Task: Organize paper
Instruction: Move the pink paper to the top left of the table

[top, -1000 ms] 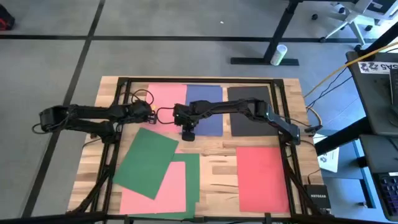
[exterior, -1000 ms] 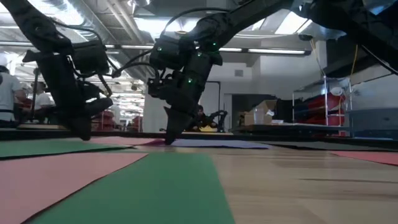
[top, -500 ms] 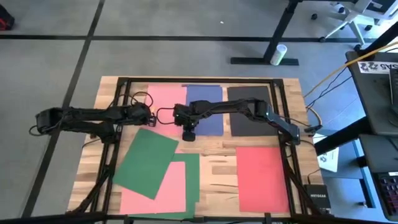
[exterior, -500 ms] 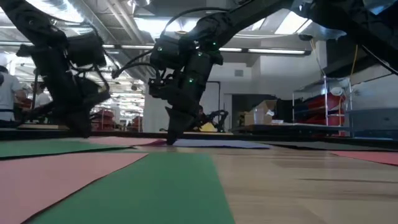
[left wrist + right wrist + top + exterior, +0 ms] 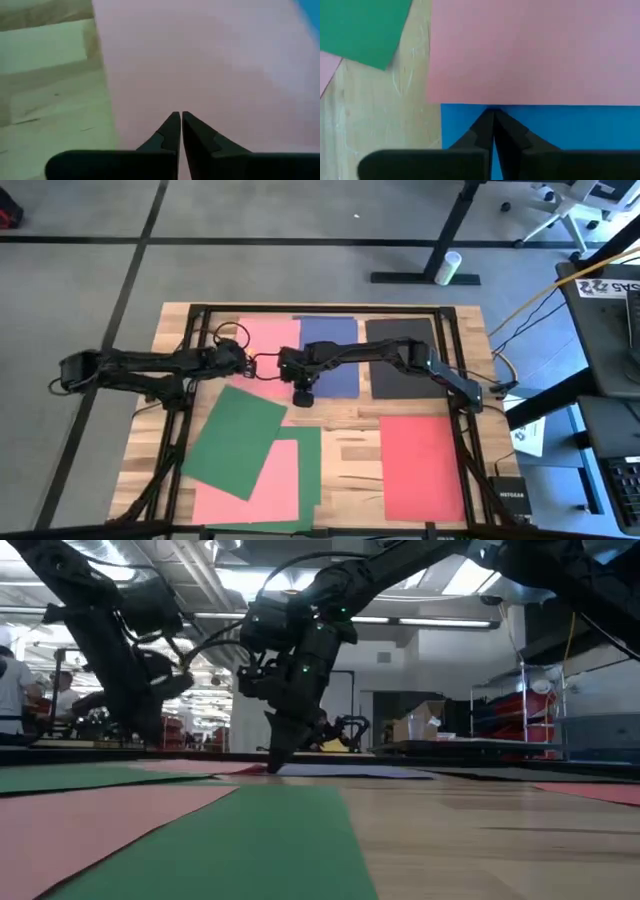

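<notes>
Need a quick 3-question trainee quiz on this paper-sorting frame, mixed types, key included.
1. True or false: the right gripper is shut, tips down at the blue sheet.
2. Which sheet is the left gripper over? A) black B) the pink sheet at the far edge C) red
3. Fill in: the tilted green sheet partly covers a ____ sheet near the front edge.

Key: 1 true; 2 B; 3 pink

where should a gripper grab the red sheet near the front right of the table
Take the red sheet by its bare left long edge, coming in low from the open wood at table center. It lies flat with nothing overlapping it, so slide one of the jaws under that edge.
</notes>
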{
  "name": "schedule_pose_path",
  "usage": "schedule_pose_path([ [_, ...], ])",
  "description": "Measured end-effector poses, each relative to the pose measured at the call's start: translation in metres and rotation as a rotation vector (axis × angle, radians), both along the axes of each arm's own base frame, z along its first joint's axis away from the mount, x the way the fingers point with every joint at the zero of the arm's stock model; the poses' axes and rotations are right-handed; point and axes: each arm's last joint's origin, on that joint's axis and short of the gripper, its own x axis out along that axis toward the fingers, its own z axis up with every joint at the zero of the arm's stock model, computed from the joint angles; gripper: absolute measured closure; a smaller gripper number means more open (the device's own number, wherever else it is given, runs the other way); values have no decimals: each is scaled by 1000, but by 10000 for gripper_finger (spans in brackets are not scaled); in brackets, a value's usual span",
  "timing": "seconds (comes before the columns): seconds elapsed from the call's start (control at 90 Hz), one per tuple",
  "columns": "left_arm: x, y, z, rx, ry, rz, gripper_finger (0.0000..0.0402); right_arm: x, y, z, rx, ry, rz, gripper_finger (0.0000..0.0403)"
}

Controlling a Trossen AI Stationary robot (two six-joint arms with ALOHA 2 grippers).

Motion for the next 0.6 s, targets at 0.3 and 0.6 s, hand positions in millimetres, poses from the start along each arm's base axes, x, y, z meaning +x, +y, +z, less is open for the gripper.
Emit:
schedule_pose_path([
  [0.3,-10,-2,-29,-29,97,72,401,-1,0,1,-3,13,6,403],
  [0.6,-19,-5,-30,-39,64,96,401,-6,0,1,-37,67,12,403],
])
